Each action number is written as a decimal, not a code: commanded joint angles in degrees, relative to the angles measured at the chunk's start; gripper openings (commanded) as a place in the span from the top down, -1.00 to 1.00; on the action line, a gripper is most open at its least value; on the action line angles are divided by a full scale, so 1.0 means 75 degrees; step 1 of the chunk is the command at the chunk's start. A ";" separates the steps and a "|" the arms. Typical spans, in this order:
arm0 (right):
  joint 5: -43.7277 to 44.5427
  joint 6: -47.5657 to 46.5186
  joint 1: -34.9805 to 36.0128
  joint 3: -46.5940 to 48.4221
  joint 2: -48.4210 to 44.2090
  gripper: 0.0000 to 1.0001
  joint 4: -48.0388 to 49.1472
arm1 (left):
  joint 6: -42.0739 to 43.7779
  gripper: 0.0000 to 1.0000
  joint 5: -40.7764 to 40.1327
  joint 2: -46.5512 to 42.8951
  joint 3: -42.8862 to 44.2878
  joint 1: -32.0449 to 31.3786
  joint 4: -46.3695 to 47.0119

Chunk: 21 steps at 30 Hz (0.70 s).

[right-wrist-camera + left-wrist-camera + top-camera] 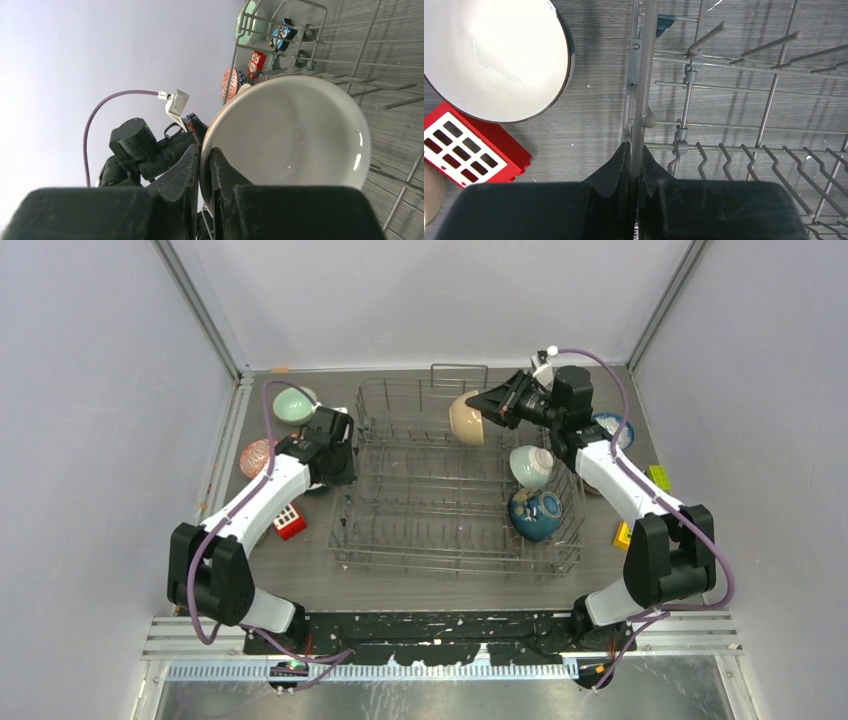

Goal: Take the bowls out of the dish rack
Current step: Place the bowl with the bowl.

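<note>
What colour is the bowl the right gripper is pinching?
Tan outside, off-white inside; the bowl shows best in the top view.

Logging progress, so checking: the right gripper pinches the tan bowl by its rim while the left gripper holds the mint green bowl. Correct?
Not quite. The right gripper does pinch the tan bowl by its rim, but the left gripper holds no bowl: the left wrist view shows it shut on a wire of the dish rack.
</note>
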 commanded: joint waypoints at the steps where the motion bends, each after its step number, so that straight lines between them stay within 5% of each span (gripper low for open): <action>1: -0.0244 -0.0033 0.0217 0.0862 -0.0605 0.98 0.0399 | -0.0861 0.75 0.0037 0.0066 0.0372 0.0028 0.0171; 11: 0.0351 -0.1940 0.0939 0.2270 -0.1195 0.98 -0.2263 | -0.0957 -0.57 0.0281 -0.0559 0.0860 0.0028 -0.0227; 13: 0.0648 -0.2606 0.1236 0.2716 -0.1262 0.98 -0.3068 | -0.0965 -0.96 0.0289 -0.0768 0.0996 0.0026 -0.0339; 21: 0.3270 -0.5825 0.3353 0.4833 -0.1393 0.98 -0.6576 | -0.0892 -0.99 0.0521 -0.1745 0.1831 0.0023 -0.0942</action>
